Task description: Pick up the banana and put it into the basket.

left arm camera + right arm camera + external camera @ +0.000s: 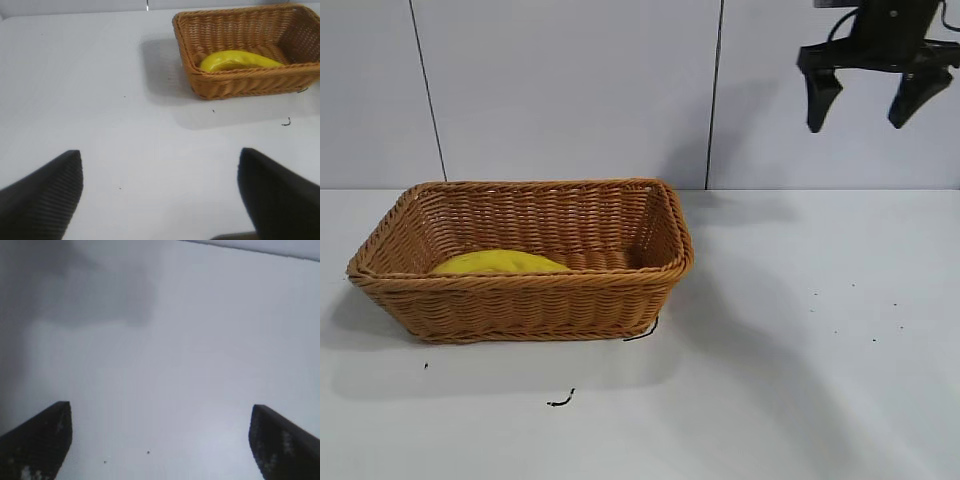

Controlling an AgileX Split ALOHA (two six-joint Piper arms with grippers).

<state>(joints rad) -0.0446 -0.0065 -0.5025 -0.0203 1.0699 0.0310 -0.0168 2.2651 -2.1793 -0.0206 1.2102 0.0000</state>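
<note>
Table (770,400): white top, nearest camera; few dark specks + small dark curled scrap (560,401) near front, just ahead of basket.
Basket (520,300): tan woven wicker, rect., flared sides, braided rim; sits on table at exterior view's left half.
Banana (500,263): yellow, curved; lies inside basket on its floor, toward near wall, partly hidden by rim. Not held.
Right gripper (865,105): high above table at upper right, well apart from basket; fingers spread wide, nothing btwn them.
Left gripper (160,200): seen in own wrist view only; over bare table, well apart from basket, fingers wide apart, empty.
Wall (570,90): pale panels w/ dark seams behind.
</note>
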